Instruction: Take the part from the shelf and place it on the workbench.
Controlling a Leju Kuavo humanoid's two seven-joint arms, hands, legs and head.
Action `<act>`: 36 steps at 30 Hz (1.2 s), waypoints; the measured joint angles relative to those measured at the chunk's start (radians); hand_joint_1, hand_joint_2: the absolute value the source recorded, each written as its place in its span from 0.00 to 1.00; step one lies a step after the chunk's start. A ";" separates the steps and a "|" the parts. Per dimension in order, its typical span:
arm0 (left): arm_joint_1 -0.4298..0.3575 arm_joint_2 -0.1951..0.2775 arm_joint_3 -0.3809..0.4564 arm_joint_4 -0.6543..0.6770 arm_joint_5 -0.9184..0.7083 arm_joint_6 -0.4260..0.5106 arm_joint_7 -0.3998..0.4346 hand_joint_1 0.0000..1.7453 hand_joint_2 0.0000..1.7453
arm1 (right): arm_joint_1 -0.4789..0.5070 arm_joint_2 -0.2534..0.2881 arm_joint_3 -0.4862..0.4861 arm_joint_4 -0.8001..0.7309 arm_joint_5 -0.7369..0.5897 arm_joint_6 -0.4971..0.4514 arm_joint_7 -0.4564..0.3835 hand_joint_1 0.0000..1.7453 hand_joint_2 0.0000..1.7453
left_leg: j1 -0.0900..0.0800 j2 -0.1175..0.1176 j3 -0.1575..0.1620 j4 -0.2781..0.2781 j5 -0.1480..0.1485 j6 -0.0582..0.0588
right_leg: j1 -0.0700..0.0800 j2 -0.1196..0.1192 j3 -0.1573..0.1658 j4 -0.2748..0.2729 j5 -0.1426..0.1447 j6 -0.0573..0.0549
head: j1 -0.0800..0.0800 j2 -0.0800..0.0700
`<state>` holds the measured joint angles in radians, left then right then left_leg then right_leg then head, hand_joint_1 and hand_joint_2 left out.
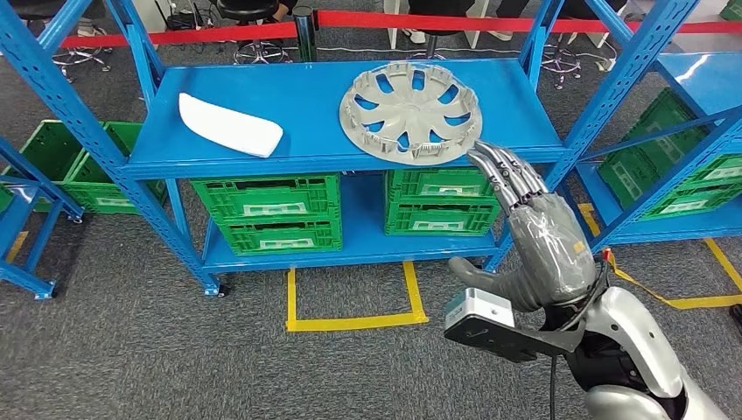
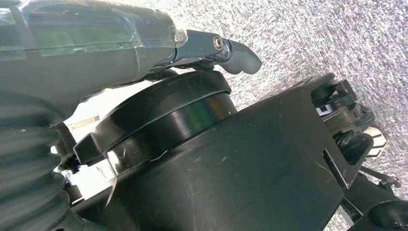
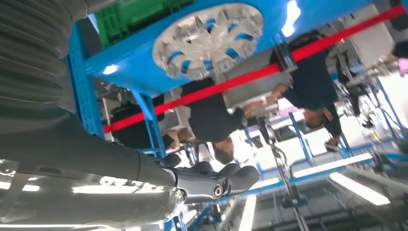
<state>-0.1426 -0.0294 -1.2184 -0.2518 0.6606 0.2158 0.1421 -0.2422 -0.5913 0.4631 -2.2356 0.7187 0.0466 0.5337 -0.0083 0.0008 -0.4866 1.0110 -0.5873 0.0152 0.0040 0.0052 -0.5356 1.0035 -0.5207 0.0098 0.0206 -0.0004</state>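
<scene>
Reach phase: the right hand (image 1: 531, 229), fingers extended and holding nothing, nears the front edge of the blue shelf (image 1: 262, 105) where the silver hubcap (image 1: 410, 114) lies at the right end; next, a rim grasp.

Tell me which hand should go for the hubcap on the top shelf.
Right. The right hand is raised with its fingers stretched toward the shelf, their tips close by the near rim of the silver hubcap. The left hand hangs low over the carpet beside the robot's body, so it would probably have much farther to travel.
</scene>
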 joint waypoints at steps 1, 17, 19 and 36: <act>0.000 0.000 0.000 0.000 -0.002 -0.002 0.000 0.00 1.00 | 0.002 -0.008 0.000 0.002 -0.013 0.001 0.012 0.00 1.00 | 0.000 0.000 0.000 0.000 0.000 0.000 | 0.000 0.000 0.000 0.000 0.000 0.000 | 0.000 0.000; 0.000 -0.004 0.000 0.000 -0.014 -0.010 0.004 0.00 1.00 | 0.139 -0.120 -0.190 0.171 -0.207 -0.164 0.003 0.00 1.00 | -0.001 -0.003 -0.001 0.000 0.001 0.001 | -0.001 -0.002 0.000 0.000 0.000 0.000 | 0.000 0.000; 0.000 -0.004 0.000 0.000 -0.014 -0.010 0.004 0.00 1.00 | 0.147 -0.123 -0.211 0.183 -0.211 -0.168 0.000 0.00 1.00 | -0.001 -0.003 -0.001 0.000 0.001 0.001 | -0.001 -0.002 0.000 0.000 0.000 0.000 | 0.000 0.000; 0.002 -0.009 0.000 0.006 -0.013 -0.010 0.000 0.00 0.00 | 0.177 -0.119 -0.278 0.240 -0.236 -0.204 -0.030 0.00 1.00 | -0.001 0.000 -0.001 0.000 0.001 0.001 | -0.001 -0.002 0.000 0.000 0.000 0.001 | 0.000 0.000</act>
<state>-0.1403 -0.0380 -1.2184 -0.2453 0.6477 0.2062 0.1422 -0.0650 -0.7107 0.1854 -1.9955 0.4827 -0.1573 0.5034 -0.0098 0.0011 -0.4878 1.0110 -0.5866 0.0165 0.0031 0.0033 -0.5359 1.0031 -0.5208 0.0103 0.0205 -0.0004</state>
